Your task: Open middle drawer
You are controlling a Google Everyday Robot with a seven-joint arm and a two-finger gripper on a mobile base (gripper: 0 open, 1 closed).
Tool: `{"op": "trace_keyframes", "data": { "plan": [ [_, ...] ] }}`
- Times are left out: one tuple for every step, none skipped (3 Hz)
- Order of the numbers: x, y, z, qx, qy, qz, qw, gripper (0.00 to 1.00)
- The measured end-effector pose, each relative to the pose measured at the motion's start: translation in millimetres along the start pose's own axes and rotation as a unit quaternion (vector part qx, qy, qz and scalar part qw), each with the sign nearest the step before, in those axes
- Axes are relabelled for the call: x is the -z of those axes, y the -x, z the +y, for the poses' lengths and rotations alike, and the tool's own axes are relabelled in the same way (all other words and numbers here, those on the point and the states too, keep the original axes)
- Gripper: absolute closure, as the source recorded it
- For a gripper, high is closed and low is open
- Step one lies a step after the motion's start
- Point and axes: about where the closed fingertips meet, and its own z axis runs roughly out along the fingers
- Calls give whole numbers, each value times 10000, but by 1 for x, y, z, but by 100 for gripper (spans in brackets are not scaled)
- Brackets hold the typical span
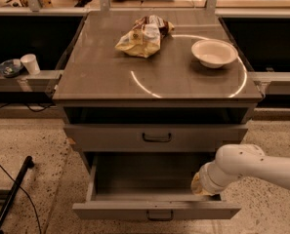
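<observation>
Middle drawer (149,182) stands well out of the cabinet, low in the view, w/ its bare grey inside showing and its front panel nearest the camera. The small black loop handle (159,214) sits centred on that front. The drawer's long axis runs side to side across the view, and it slides toward the camera.

Hand (201,185) is at the drawer's right end, just over or against the right inner wall, behind the front panel. So the handle lies down and to picture-left of it, on the far side of the panel. The hand is closing; can't tell if it touches the wall.

The single white arm (247,165) comes in from the picture's right edge, roughly level, w/ its wrist end angled down-left into the drawer.

Judging by how far out it sits, the opening looks about done. Any further pull would be straight toward the camera.

Above it the upper drawer (110,138) is closed. On the surface (110,82) up top sit a white bowl (214,52) at right and a crumpled snack bag (143,35) near centre, well apart.
</observation>
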Motion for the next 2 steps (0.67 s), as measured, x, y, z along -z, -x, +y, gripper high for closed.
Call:
{"op": "trace_keyframes", "data": {
  "plan": [
    [-36,9,-1,-31,291,-21,9996,100],
    [-64,14,-1,-28,564,-55,9984,100]
  ]
}}
